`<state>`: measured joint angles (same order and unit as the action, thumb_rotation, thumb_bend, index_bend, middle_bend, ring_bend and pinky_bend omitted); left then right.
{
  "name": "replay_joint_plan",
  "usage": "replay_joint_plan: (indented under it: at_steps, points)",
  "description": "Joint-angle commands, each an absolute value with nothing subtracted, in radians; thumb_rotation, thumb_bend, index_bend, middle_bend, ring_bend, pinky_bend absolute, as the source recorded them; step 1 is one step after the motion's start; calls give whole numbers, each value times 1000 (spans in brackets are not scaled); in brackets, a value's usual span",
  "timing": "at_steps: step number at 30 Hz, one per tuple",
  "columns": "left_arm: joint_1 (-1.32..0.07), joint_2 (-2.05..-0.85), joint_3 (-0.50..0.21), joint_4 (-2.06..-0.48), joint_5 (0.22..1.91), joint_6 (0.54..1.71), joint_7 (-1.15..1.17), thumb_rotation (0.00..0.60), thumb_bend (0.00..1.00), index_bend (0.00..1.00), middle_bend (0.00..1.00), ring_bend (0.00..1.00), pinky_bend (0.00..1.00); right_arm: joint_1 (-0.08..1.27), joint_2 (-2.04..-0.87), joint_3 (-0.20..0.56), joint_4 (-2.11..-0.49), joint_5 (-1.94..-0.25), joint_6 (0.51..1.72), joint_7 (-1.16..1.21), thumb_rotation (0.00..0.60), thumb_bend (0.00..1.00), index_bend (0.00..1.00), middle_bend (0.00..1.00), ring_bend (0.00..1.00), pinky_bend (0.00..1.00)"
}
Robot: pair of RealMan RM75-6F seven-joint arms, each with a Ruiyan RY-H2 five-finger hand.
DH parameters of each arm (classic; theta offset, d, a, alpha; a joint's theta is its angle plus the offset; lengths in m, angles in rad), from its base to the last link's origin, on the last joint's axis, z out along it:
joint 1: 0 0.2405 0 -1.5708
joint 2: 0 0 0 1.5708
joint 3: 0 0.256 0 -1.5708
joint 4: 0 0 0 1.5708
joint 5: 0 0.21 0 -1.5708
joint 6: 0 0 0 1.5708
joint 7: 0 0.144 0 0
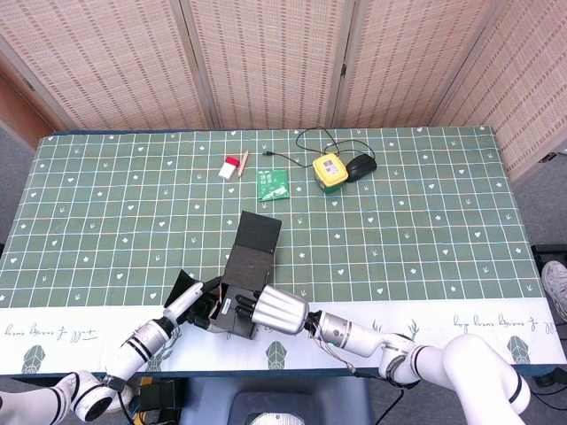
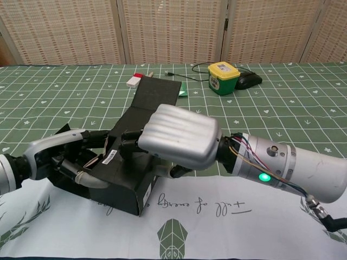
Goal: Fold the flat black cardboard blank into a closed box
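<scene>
The black cardboard box stands partly folded near the table's front edge. Its long lid flap leans back, away from me, and the box is unclosed. My left hand wraps around the box's left side, with its fingers along the wall. My right hand lies over the box's top from the right, fingers curled onto the upper edge and thumb under the right side. A black panel with a white label hides most of the box's inside.
At the back stand a yellow box, a black mouse and a coiled cable. A green packet and a red-and-white small box lie behind the lid flap. The table's front edge is just below the hands.
</scene>
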<state>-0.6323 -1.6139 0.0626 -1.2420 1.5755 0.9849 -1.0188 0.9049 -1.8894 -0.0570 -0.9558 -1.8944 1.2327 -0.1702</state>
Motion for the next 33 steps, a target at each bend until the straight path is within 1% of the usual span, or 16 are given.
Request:
replay_joint_plan:
  at_steps: [1, 11, 15, 20, 26, 31, 33]
  points:
    - [-632, -1613, 64, -1245, 1579, 988, -1018, 600, 43, 135, 220, 677, 803, 907, -1886, -56, -964, -1895, 1231, -176, 600, 353, 334, 325, 732, 904]
    - [-636, -1609, 66, -1248, 1579, 984, -1017, 600, 42, 128, 208, 675, 803, 915, -1865, -62, -1000, -1892, 1196, -200, 600, 365, 334, 325, 732, 904]
    - [-637, -1602, 71, -1257, 1586, 987, -1023, 600, 42, 112, 183, 667, 803, 928, -1834, -65, -1044, -1888, 1153, -225, 600, 377, 334, 325, 733, 904]
    - [-642, -1591, 74, -1270, 1595, 990, -1029, 600, 42, 55, 149, 661, 803, 943, -1797, -61, -1106, -1875, 1096, -260, 600, 380, 334, 325, 734, 904]
    - [-646, -1581, 76, -1290, 1601, 994, -1022, 600, 42, 17, 125, 657, 801, 976, -1742, -50, -1195, -1848, 991, -324, 600, 383, 334, 328, 740, 904]
    - [-645, -1577, 75, -1299, 1598, 996, -1018, 600, 42, 16, 125, 657, 801, 996, -1708, -31, -1252, -1825, 934, -363, 600, 390, 338, 378, 753, 904]
    - [-645, -1577, 74, -1301, 1596, 997, -1017, 600, 42, 18, 125, 657, 801, 1004, -1700, -26, -1267, -1817, 916, -369, 600, 403, 385, 414, 761, 904]
